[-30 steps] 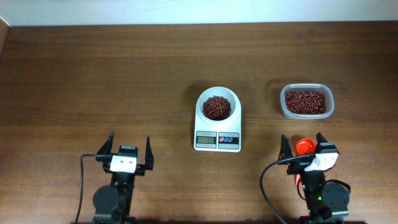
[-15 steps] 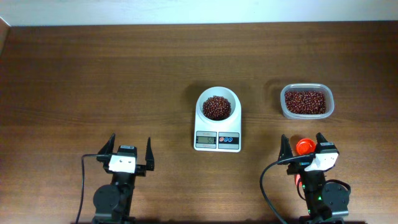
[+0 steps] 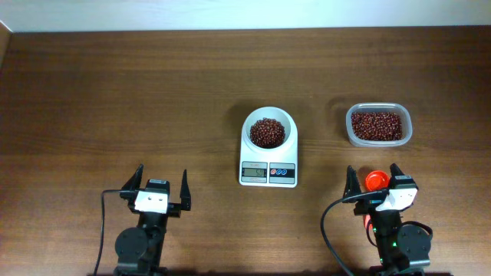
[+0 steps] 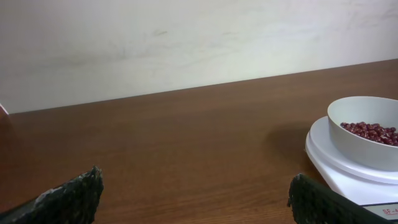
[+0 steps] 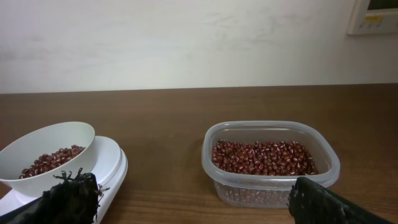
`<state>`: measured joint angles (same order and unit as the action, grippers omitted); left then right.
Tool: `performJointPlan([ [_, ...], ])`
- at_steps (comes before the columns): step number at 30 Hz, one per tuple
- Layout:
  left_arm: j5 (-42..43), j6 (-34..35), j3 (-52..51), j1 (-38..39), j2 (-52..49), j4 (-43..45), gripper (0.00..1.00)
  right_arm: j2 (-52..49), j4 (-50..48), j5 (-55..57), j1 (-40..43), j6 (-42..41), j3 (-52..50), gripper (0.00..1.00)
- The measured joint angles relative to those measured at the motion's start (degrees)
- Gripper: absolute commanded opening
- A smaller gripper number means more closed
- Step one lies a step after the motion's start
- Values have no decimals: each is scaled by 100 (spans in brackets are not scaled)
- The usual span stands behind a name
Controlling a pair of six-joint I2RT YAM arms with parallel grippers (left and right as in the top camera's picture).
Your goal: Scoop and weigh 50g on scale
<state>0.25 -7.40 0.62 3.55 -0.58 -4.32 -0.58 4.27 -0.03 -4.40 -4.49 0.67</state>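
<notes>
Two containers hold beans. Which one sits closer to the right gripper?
The clear rectangular tub, straight ahead of the right gripper. The other container, the round white bowl, sits on the scale, farther left at mid-table.

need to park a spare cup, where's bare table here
Bare: everything left of the scale, beyond the left tool; also between scale and tub. Crowded: a red object sits at the right tool.
</notes>
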Motion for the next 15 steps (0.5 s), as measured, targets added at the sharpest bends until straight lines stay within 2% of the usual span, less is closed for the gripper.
performJointPlan([
  [15,39,0,0,0,0,2,99,0,0,0,0,0,0,99],
])
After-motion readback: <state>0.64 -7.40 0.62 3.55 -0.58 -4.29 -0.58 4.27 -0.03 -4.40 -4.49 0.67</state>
